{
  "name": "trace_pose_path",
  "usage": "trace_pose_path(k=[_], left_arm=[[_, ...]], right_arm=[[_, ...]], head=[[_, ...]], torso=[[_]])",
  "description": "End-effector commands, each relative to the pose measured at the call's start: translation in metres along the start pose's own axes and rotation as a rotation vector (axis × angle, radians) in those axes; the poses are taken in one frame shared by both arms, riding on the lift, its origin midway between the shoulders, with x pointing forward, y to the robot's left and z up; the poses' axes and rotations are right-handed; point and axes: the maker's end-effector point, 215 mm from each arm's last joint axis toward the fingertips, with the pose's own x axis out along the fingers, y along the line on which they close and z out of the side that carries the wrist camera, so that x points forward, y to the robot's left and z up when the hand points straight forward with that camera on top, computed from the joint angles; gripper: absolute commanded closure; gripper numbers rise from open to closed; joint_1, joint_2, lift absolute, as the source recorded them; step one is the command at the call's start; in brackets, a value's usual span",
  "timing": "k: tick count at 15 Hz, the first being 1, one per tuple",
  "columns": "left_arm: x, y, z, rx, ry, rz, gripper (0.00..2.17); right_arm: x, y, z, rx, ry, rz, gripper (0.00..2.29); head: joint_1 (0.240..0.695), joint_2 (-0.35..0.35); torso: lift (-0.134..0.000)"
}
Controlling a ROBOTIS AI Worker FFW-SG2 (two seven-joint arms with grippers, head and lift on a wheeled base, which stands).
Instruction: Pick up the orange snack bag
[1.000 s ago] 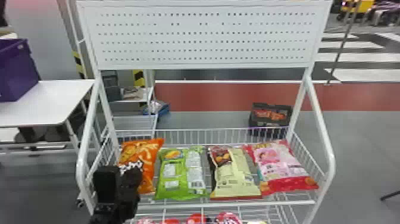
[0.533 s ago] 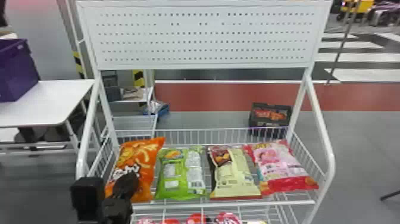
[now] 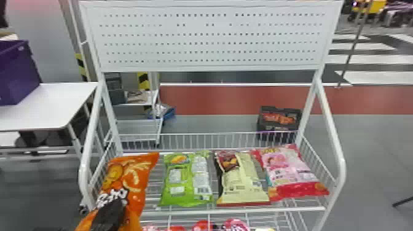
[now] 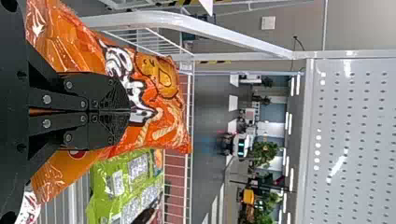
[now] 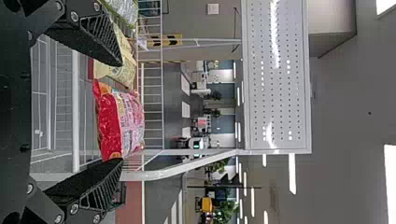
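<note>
In the head view my left gripper (image 3: 109, 215) lies over the lower part of the orange snack bag (image 3: 135, 175), at the left end of the wire shelf. The bag's lower end reaches past the shelf's front edge. In the left wrist view my left gripper (image 4: 130, 112) is shut, its two fingers pressed together on the orange bag (image 4: 156, 91), which bulges out on both sides of them. My right gripper (image 5: 122, 112) stands wide open in the right wrist view, with nothing between its fingers and a pink and red bag (image 5: 121, 122) beyond.
A green bag (image 3: 184, 181), a cream bag (image 3: 242, 181) and a pink bag (image 3: 292, 172) lie in a row to the right on the rack's upper shelf (image 3: 233, 210). Red packs (image 3: 204, 225) sit on the tier below. The rack's white side rail (image 3: 87, 159) rises close by at the left.
The orange bag has come toward the robot and lower in the head view, together with my left gripper. The other bags have stayed where they were.
</note>
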Motion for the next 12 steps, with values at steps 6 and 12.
trace_pose_path(k=[6, 12], left_arm=[[-0.059, 0.014, 0.013, -0.072, -0.148, 0.029, 1.87], [-0.097, 0.015, 0.01, -0.064, -0.179, 0.026, 1.87]], right_arm=[[0.001, -0.001, -0.003, 0.0, 0.003, -0.001, 0.17], [0.002, -0.002, -0.005, 0.004, 0.005, -0.003, 0.17]], head=[[0.499, 0.0], [0.499, 0.0]], torso=[[0.0], [0.0]])
